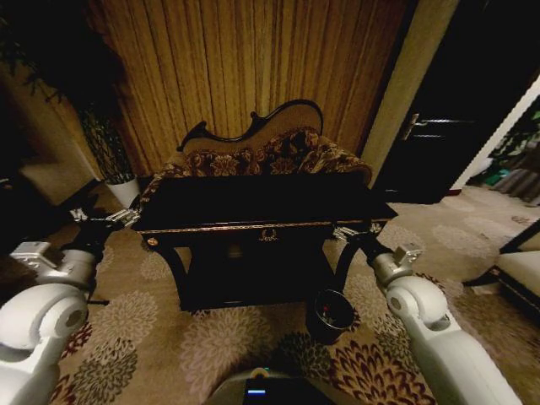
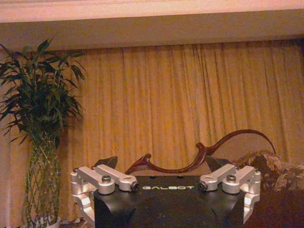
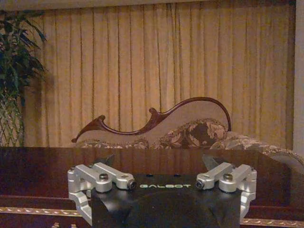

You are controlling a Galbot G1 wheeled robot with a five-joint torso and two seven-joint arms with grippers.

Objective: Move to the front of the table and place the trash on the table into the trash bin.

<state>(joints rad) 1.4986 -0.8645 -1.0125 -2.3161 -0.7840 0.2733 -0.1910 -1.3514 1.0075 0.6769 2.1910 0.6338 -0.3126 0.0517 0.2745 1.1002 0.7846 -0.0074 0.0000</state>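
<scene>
The robot stands squarely before the table (image 1: 261,207), whose front edge with gold trim spans the middle of the head view. The approach looks essentially finished, so the step in hand is the turn from driving to picking.

The left tool (image 1: 118,218) hangs beside the table's corner at about 9 o'clock from the table's centre. The right tool (image 1: 359,229) hangs beside the opposite corner at about 3 o'clock. Both are higher than the tabletop and hold nothing. In each wrist view the fingers stand apart, with the dark tips spread wide: left tool (image 2: 161,164), right tool (image 3: 159,160).

The trash bin (image 1: 330,314) sits on the carpet at roughly 5 o'clock from the table's centre, just in front of the table's right leg and near the right arm. The sofa (image 1: 270,152) stands behind the table at 12 o'clock, and a plant (image 1: 105,139) is at about 10 o'clock.

The tabletop is very dark, and I cannot make out any trash on it from here.

The next move, as I judge it, calls for finding a piece of trash on the tabletop and bringing one tool up and over the edge above it. The right arm suits the drop, as the bin is on its side.
</scene>
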